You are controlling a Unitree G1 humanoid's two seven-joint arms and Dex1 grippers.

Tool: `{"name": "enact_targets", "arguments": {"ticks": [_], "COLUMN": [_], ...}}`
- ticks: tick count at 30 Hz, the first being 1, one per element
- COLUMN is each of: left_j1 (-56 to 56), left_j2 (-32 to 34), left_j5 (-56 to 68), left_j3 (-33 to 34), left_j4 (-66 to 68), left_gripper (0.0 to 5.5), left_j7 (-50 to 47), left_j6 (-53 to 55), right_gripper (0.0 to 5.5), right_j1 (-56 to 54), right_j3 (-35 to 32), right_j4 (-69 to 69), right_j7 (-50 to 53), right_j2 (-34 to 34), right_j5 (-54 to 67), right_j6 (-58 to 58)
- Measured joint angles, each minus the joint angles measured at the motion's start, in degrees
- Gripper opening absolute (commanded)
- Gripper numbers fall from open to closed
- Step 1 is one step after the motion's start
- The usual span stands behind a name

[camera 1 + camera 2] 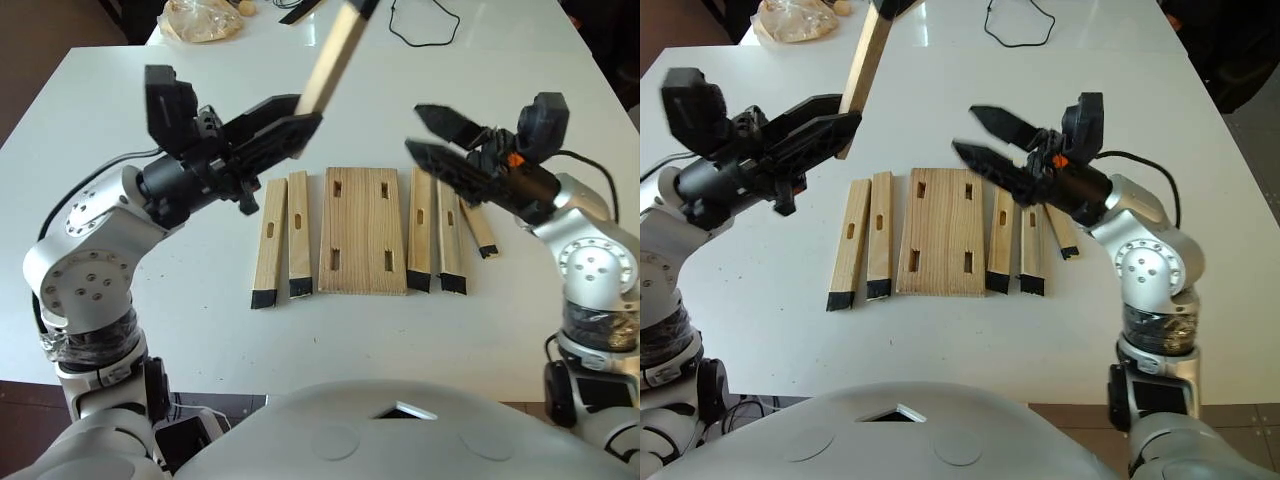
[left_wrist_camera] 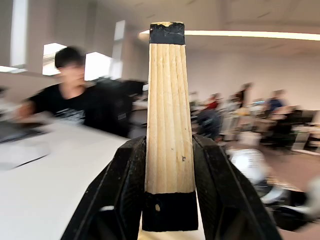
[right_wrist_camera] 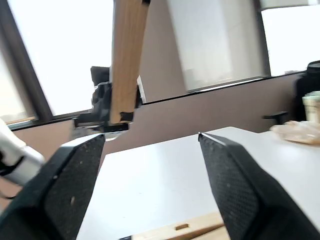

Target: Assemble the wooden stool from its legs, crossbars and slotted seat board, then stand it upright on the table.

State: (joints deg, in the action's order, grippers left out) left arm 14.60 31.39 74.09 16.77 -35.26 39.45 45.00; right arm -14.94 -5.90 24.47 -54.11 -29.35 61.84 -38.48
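Crossbar (image 1: 330,55) in left tool (image 1: 308,112), right tool (image 1: 413,128) agape — bag (image 1: 200,20) contents unclear

There was one slotted seat board (image 1: 362,230), with four slots. Wooden pieces numbered six: two flat to its left, the outer left piece (image 1: 266,250) and inner left piece (image 1: 299,235); three to its right, the inner right piece (image 1: 420,235), middle right piece (image 1: 451,250) and thin outer piece (image 1: 481,230); and one raised piece (image 1: 335,55). Grippers were two, the left gripper (image 1: 305,112) and right gripper (image 1: 413,128). One black cable (image 1: 424,42) and one crumpled bag (image 1: 205,20) lay farther off
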Motion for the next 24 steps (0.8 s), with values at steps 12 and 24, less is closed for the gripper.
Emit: {"name": "enact_targets", "arguments": {"ticks": [12,24], "left_j1": [-4.2,-4.8], "left_j2": [4.7,6.5], "left_j5": [-5.1,-10.1], "left_j3": [-7.7,-9.5], "left_j4": [-0.7,0.2], "left_gripper": [1.30,1.30], "left_j7": [8.7,12.1], "left_j6": [0.1,-2.1], "right_gripper": [3.43,1.76], "right_j1": [-6.2,-6.4], "right_j3": [4.7,5.6], "right_j4": [2.2,2.0], "right_j7": [-1.9,-3.8], "right_j2": [-0.5,-2.3], "right_j5": [1.2,-1.7], "right_j6": [-3.7,-3.3]}}
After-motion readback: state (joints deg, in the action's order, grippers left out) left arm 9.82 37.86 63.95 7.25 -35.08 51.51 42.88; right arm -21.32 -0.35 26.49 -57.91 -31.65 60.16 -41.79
